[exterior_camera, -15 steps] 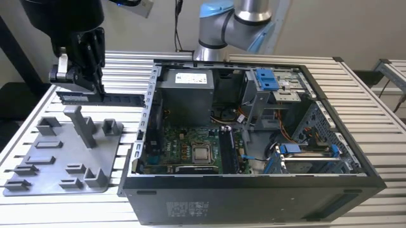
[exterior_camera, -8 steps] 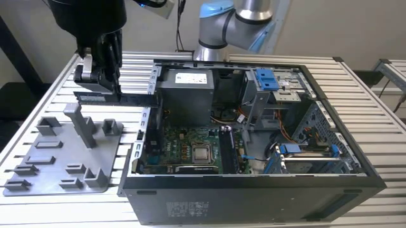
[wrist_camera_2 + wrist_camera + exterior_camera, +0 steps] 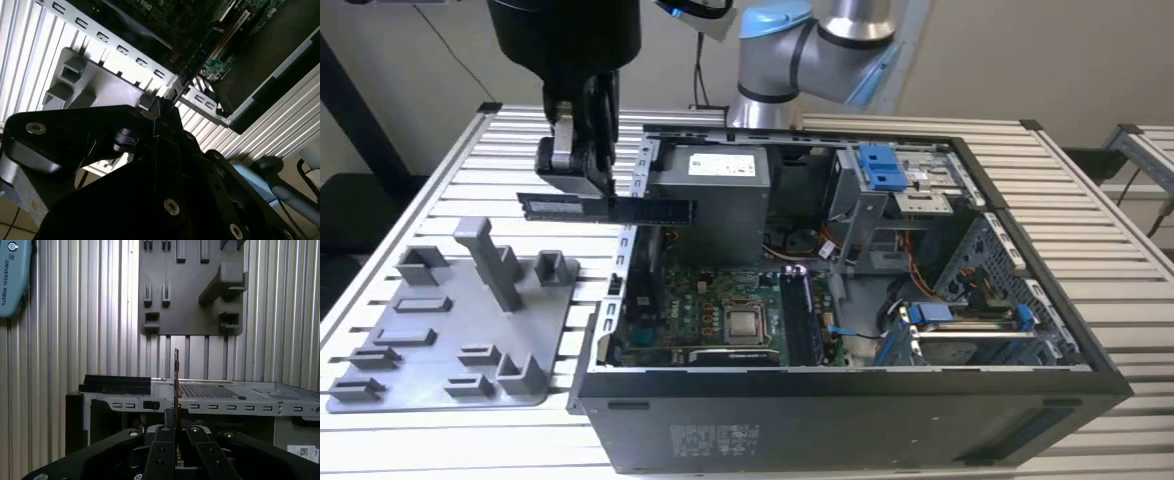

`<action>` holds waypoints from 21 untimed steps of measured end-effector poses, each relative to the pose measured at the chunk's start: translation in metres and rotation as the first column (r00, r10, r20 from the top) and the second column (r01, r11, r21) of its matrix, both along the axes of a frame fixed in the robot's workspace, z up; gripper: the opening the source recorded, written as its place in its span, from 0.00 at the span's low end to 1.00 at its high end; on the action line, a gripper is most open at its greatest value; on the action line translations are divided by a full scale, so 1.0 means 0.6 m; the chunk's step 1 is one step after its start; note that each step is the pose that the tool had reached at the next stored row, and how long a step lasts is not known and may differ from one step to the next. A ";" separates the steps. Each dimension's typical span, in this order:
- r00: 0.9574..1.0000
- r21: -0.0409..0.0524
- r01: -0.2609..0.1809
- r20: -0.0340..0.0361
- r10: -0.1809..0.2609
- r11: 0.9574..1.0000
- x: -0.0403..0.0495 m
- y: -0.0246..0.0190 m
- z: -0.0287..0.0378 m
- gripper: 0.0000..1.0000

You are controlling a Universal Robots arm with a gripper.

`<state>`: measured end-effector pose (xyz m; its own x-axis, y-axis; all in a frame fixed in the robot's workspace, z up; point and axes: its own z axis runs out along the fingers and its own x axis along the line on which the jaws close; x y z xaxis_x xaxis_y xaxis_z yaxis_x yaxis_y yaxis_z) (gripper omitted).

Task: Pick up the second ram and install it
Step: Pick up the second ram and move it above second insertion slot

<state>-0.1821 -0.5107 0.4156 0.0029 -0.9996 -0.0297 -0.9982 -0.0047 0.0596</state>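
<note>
Ram [image 3: 654, 210] pinched mid-length by gripper [image 3: 591, 193], level, over case [image 3: 854, 420] wall. Judgement: square board to slot [image 3: 803, 318] inside case, press evenly at both ends.

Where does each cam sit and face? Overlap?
Exterior view: off-arm, raised, looking down at the table and open computer case; shows the arm, jaws shut on the memory stick.
First wrist view: on the wrist, looking along the jaws, past the edge-on stick, to the tray and case wall.
Second wrist view: on the wrist, looking past the dark jaw housing at tray and motherboard.
Shared: both wrist views show tray and case.
</note>
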 end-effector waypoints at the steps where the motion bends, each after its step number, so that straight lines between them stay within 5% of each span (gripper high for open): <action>1: 1.000 0.000 0.000 -0.001 0.000 1.000 0.007 0.0000 0.000 0.14; 21: 1.000 0.000 0.000 -0.006 0.000 1.000 0.131 0.0000 0.000 0.14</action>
<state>-0.1035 -0.5107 0.4156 0.0028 -0.9996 -0.0297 -0.9979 -0.0047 0.0651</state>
